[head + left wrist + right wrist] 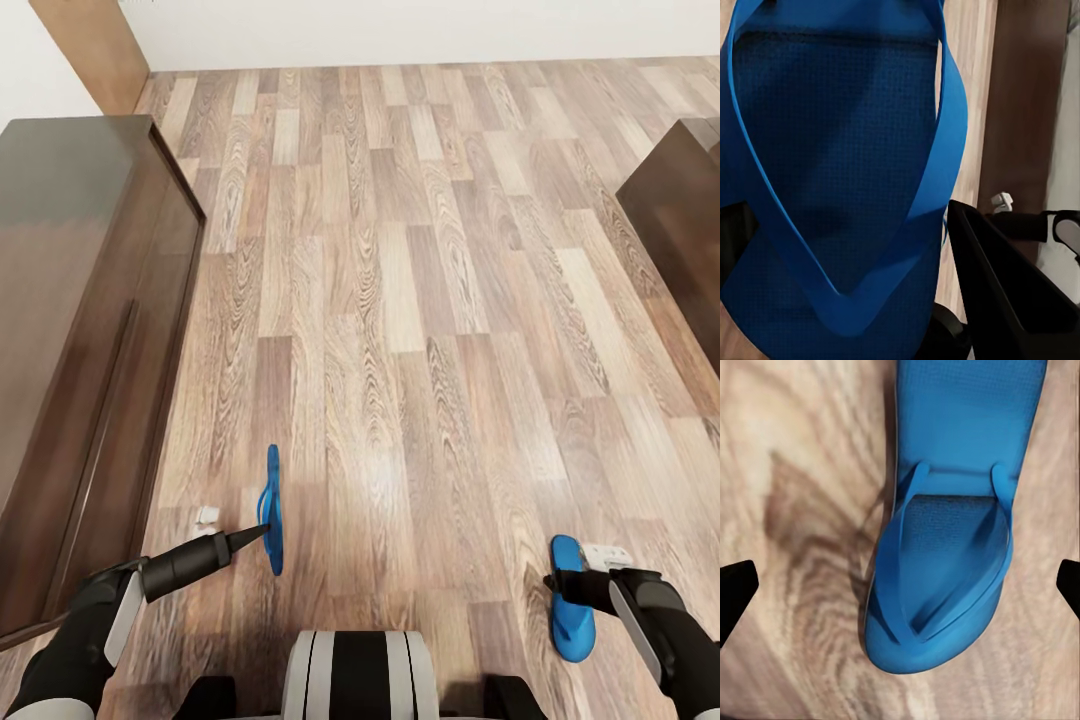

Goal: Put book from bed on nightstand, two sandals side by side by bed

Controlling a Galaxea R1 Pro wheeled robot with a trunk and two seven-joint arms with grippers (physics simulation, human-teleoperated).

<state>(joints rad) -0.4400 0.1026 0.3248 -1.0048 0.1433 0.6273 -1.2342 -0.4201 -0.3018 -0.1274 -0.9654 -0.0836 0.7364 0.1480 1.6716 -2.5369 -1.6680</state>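
left claw [262, 532] grips edge-on sandal [272, 508]; other sandal [952, 525] lies flat.

I can't read any words, numbers or signs here. Nothing I see has letters on it, in any of my three views.

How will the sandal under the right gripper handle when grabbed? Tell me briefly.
The sandal looks thin and flat, so probably light and somewhat bendy. Its thin straps arch off the sole and would likely flex if pinched. Lying flat on the floor under the open right gripper, it should slide, not roll.
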